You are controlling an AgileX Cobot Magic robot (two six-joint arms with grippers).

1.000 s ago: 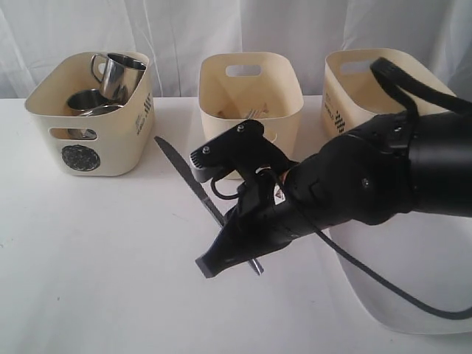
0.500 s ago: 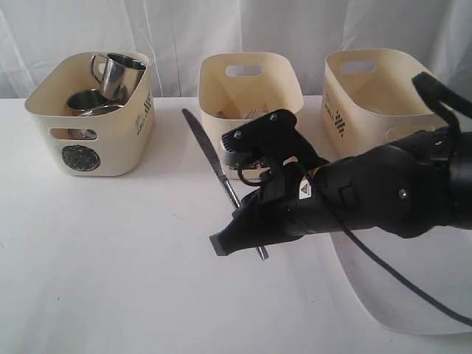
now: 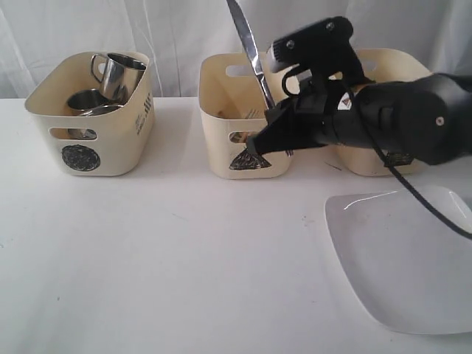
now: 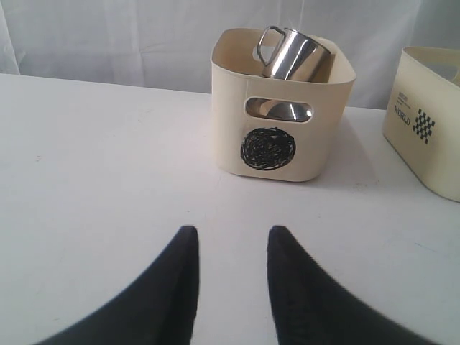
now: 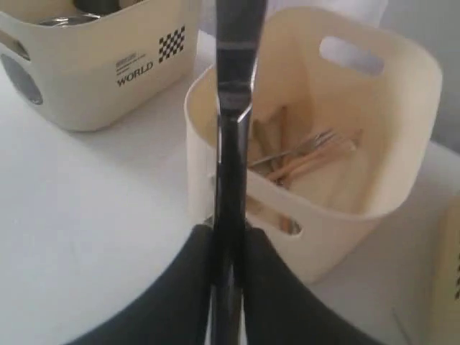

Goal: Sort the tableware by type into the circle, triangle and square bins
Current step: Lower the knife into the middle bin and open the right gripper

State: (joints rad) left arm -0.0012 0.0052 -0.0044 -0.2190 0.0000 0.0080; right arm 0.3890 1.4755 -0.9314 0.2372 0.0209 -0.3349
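One knife (image 3: pixel 249 44) clamped in right end effector (image 5: pixel 228 233), apparently above triangle bin (image 3: pixel 221 140)

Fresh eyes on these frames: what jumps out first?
A knife stands blade-up, pinched in the fingers of the right gripper, above the front of the middle triangle bin. At far left a shiny steel mug pokes out of the circle bin. The large white plate sits at front right, not yet binned.
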